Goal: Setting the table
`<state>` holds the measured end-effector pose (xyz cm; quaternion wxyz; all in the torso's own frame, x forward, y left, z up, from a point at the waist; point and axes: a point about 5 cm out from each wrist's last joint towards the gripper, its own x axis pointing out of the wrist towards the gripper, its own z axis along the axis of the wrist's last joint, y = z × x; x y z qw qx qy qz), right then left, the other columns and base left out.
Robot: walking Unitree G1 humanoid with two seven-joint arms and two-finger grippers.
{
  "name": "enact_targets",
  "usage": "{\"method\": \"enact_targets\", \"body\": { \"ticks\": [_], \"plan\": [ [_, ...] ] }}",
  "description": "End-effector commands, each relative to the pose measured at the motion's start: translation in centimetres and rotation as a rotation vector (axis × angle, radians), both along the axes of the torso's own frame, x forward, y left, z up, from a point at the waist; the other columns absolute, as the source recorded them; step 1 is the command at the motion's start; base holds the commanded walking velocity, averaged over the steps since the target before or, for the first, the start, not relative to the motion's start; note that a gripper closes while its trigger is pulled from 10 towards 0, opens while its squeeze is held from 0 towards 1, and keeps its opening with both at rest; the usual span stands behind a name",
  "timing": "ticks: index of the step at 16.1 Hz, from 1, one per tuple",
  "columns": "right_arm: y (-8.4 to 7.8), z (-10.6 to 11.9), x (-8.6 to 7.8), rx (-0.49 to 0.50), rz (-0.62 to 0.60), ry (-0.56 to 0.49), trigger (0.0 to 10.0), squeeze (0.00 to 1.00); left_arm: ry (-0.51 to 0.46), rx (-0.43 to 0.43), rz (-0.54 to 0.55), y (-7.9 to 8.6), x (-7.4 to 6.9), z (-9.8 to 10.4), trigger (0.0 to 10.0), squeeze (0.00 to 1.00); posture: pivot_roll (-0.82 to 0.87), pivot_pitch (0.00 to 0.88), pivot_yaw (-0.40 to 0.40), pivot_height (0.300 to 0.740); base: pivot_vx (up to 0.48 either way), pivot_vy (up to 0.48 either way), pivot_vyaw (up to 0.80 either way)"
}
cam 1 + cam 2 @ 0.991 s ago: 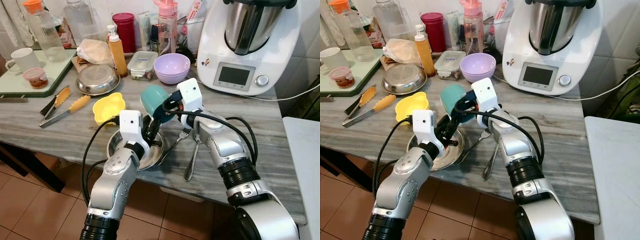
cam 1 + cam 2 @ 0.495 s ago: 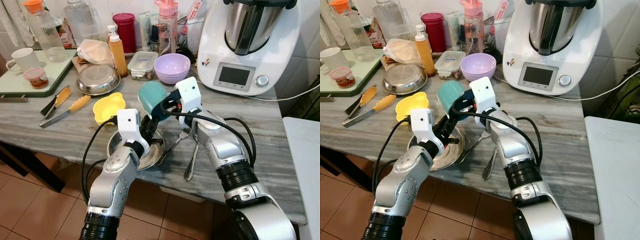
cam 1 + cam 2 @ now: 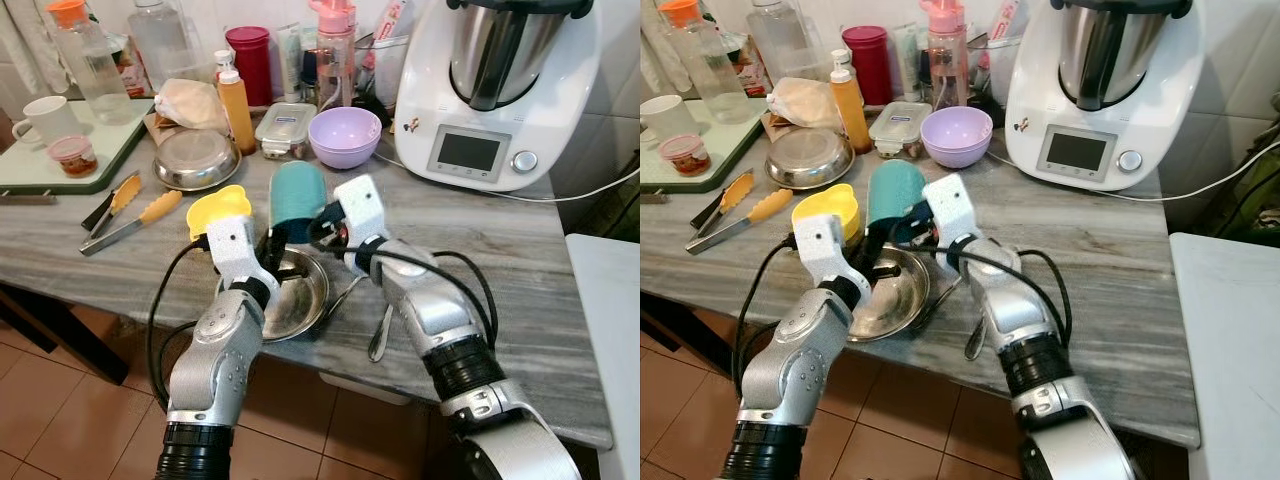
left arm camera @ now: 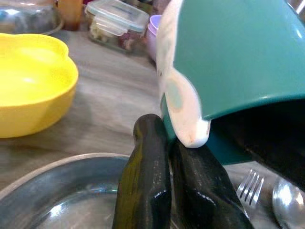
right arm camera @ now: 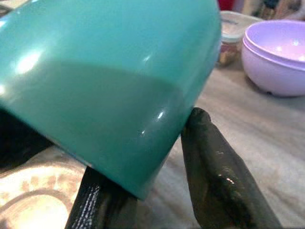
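Observation:
My right gripper [image 3: 318, 228] is open around the rim of a teal bowl [image 3: 297, 195]. My left gripper holds the bowl tipped on its side over the far edge of a steel bowl [image 3: 300, 295] at the counter's front. In the right wrist view my right gripper's fingers [image 5: 209, 157] stand apart, not pinching the teal bowl's [image 5: 105, 71] wall. My left gripper [image 3: 272, 240] is shut, its fingers [image 4: 145, 181] pressed together above the steel bowl's [image 4: 57, 191] far rim, and their tips touch the teal bowl [image 4: 238, 52]. They do not pinch the steel rim. A fork [image 3: 352, 287] and spoon [image 3: 381, 335] lie right of the steel bowl.
A yellow bowl [image 3: 215, 205] sits just left of my left gripper, with tongs [image 3: 130, 212] further left. Behind are a purple bowl [image 3: 344, 135], an upturned steel dish [image 3: 195, 158], bottles, a food box, a green tray [image 3: 100, 165] and a large white kitchen machine [image 3: 495, 85].
The teal bowl moved to the left and turned. My left gripper moved left along the steel bowl's far rim.

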<state>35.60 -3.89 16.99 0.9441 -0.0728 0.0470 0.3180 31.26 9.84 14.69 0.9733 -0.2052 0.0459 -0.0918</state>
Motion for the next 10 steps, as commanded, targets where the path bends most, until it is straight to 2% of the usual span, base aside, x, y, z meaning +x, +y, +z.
{"method": "enact_targets", "body": {
  "ticks": [1,6,9,10],
  "plan": [
    [2.4,0.6,-1.3,-0.004,0.162,-0.047,10.0,1.00,-0.003,-0.006,0.039,0.5,0.6,0.6,0.0,0.00,-0.16,0.034,0.077,0.740,0.000,0.000,0.00],
    [2.3,2.1,-1.8,-0.016,0.221,-0.175,10.0,1.00,0.026,-0.038,0.058,0.8,0.7,0.5,0.0,0.00,-0.16,0.035,0.080,0.740,0.000,0.000,0.00],
    [2.0,3.6,-2.4,-0.072,0.266,-0.330,10.0,1.00,0.065,-0.077,0.072,0.9,0.9,0.4,0.0,0.00,-0.16,0.034,0.083,0.740,0.000,0.000,0.00],
    [1.6,4.0,-2.6,-0.114,0.273,-0.391,10.0,1.00,0.091,-0.116,0.080,1.1,1.1,0.4,0.0,0.00,-0.16,0.034,0.085,0.740,0.000,0.000,0.00]
  ]
}}
